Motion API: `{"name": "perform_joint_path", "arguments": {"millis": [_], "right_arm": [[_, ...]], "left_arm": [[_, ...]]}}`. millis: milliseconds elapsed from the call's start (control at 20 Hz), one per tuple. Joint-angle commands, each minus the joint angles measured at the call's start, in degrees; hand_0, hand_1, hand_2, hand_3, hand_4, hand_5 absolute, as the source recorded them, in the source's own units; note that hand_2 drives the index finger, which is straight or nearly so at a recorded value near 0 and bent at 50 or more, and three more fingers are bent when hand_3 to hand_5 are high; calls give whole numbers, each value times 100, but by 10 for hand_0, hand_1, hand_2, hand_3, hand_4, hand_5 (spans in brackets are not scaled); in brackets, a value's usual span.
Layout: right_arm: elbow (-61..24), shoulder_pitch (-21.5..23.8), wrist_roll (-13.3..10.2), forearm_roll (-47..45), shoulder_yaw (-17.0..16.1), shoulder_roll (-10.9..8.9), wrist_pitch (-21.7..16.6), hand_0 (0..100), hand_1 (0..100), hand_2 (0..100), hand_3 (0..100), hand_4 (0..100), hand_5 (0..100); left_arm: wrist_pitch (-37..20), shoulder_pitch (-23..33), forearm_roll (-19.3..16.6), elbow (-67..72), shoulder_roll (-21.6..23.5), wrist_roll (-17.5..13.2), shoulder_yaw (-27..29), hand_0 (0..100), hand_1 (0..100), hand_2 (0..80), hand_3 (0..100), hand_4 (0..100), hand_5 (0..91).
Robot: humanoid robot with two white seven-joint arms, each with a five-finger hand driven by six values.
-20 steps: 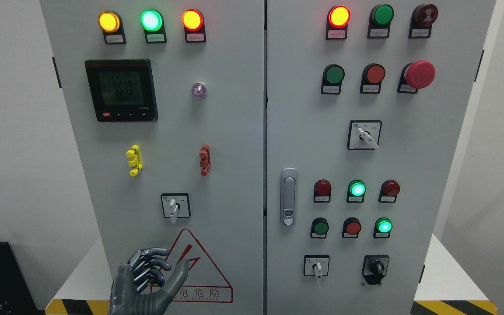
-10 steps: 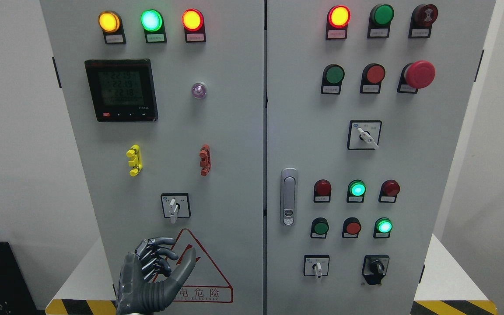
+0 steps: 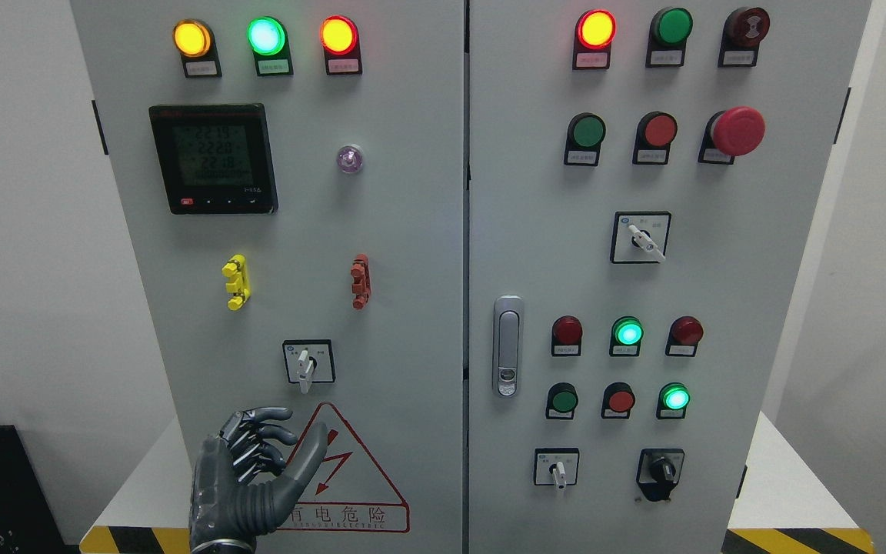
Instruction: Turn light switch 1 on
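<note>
Left hand [image 3: 247, 477] raised low, fingers loosely curled, holding nothing, below rotary switch [image 3: 306, 363] (handle pointing down). Red warning triangle [image 3: 347, 477] reading "有电危险". Three lit lamps [image 3: 266, 35] above; meter [image 3: 214, 158] digits blurred.

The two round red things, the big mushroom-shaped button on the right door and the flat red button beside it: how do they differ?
The mushroom-shaped button is bigger and juts out from the door; the flat red button is smaller and sits low in its black collar. The mushroom one stands at the row's right end, the flat one in the middle. Both are unlit, with a small label underneath.
</note>
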Motion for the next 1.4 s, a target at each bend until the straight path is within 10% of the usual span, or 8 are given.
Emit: {"name": "perform_joint_path", "arguments": {"millis": [0, 1350], "right_arm": [[0, 0, 3, -141, 0, 0, 5, 0, 0, 0, 0, 0, 0], [0, 0, 3, -141, 0, 0, 5, 0, 0, 0, 0, 0, 0]], "left_arm": [[84, -225, -3, 20, -76, -36, 156, 121, 801, 461, 704, 829, 664], [480, -586, -64, 239, -112, -54, 103, 140, 792, 499, 717, 841, 672]]}}
